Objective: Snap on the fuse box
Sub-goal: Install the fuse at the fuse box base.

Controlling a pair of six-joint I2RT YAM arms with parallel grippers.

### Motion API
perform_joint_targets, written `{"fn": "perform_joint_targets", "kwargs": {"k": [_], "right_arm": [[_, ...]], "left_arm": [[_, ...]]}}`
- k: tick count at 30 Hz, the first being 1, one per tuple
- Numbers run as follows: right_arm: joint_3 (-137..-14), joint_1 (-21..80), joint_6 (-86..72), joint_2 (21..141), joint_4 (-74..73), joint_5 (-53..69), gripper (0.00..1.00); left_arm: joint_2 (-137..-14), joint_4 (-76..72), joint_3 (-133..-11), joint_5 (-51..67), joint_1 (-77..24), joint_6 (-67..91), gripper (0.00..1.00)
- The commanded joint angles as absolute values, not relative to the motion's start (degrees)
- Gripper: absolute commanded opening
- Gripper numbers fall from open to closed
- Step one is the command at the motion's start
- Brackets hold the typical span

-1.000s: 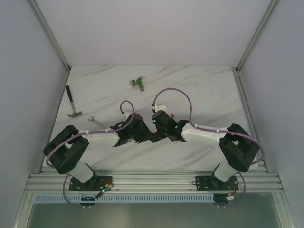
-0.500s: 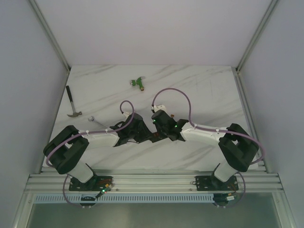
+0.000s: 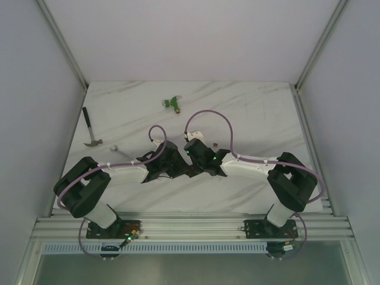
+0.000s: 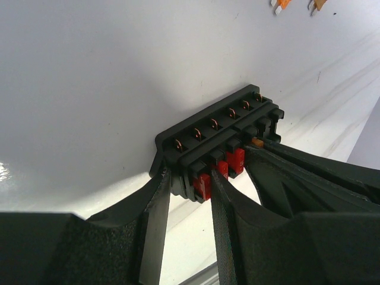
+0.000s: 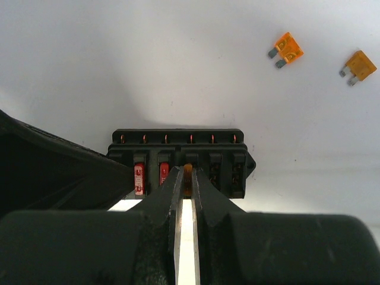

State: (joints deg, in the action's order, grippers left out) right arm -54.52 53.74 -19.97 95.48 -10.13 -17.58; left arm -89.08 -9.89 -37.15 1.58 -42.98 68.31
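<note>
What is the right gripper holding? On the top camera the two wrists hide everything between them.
Observer: The right gripper is shut on a small orange fuse, held at the slot of the fuse box next to the filled ones.
Operator: Is the left arm gripping the box?
Observer: Yes, the left gripper clamps the end of the box where three red fuses sit in their slots.
</note>
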Motion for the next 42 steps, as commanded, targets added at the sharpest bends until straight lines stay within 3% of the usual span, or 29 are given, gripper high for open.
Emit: {"fn": "perform_joint_targets", "kwargs": {"k": [1,3,11,18,28,42], "right_arm": [[-48.3,53.4,-21.2,100.1,-25.4,-12.4,0.00],[-50.3,53.4,-20.6,97.7,-25.3,-12.3,0.00],[-59.5,51.6,-20.1,94.4,-28.3,-10.3,0.32],[-63.4,49.8,-21.3,93.8,-30.7,-7.3,0.41],[-69.1,48.0,-24.9,95.2,-31.8,-4.1,0.40],[-72.1,46.0,-27.6,99.8,-32.0,0.3,0.28]], "left_arm": [[-89.6,-5.1,-35.4,-0.5,-42.7,66.6,0.42],[-89.5,-5.0,-35.5,-0.4,-42.7,66.5,0.42],[-88.7,-4.4,-36.1,-0.1,-42.6,65.2,0.42],[-88.4,-4.1,-37.1,0.7,-42.4,63.4,0.44],[-87.2,-4.1,-37.4,2.1,-41.9,62.6,0.49],[-85.6,-6.4,-36.6,5.5,-39.6,62.7,0.50]]}}
